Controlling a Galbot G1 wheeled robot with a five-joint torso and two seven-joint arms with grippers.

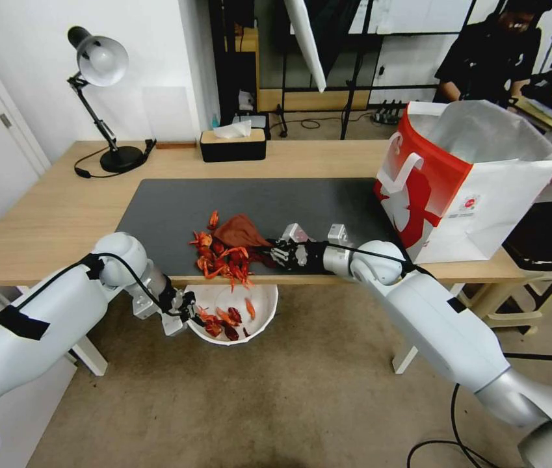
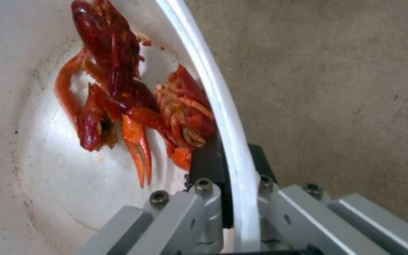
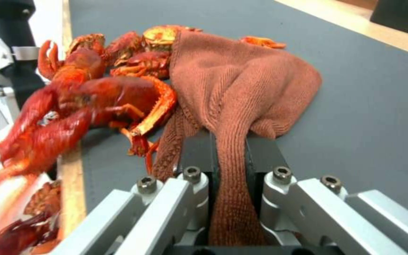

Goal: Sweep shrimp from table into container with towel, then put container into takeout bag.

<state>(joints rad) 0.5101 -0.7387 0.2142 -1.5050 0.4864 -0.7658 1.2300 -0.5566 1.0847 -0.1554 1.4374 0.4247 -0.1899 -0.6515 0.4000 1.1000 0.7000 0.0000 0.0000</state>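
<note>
Over table (image 1: 61,214) edge: right gripper (image 3: 230,152) pinching towel (image 3: 242,81) between fingers, nudging shrimp (image 1: 223,257) beyond fingertips; left gripper (image 2: 232,159) clamping container (image 1: 259,305) rim.

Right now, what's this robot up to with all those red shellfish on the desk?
It is sweeping shrimp off the table into a bowl. The right tool is shut on a brown towel and has the pile at the table's near edge, with some pieces tipping over. The left tool grips the bowl's rim, holding it just below that edge; several shrimp already lie inside. The red and white bag stands open at the table's right end.
</note>
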